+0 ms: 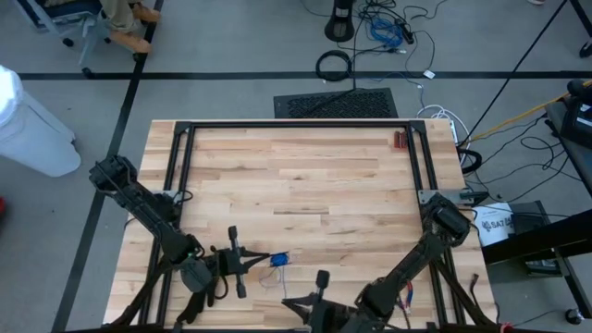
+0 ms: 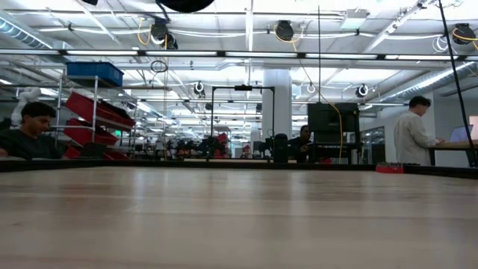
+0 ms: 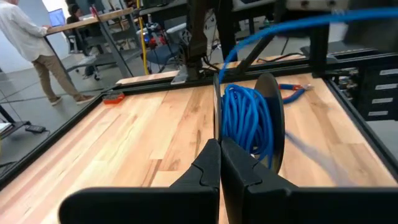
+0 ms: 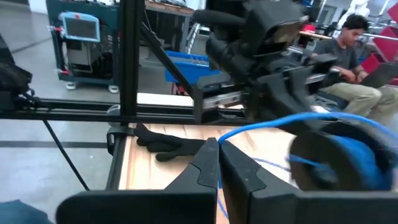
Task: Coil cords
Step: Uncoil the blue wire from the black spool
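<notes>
1. Near the table's front edge (image 1: 305,176), one blue cord (image 3: 245,121), wound in loops on one dark round spool (image 3: 272,118), standing on edge above the wood.
2. Gripped at the spool's rim by the left gripper (image 3: 219,163), its two fingers pressed together on it.
3. Just beside, one right gripper (image 4: 217,163), fingers closed on the one loose strand of the cord that runs off the coil.
4. From above, the cord a small blue patch (image 1: 279,260) between the two grippers, left one (image 1: 242,262) at its side, right one (image 1: 319,294) a little nearer the front edge.
5. At the far right corner, one small red block-like thing (image 1: 400,140), well apart from the cord.
6. Beyond the table, two people seated at desks, one standing (image 2: 413,134).
7. On the floor behind, one thick black cable ring (image 1: 334,65).
</notes>
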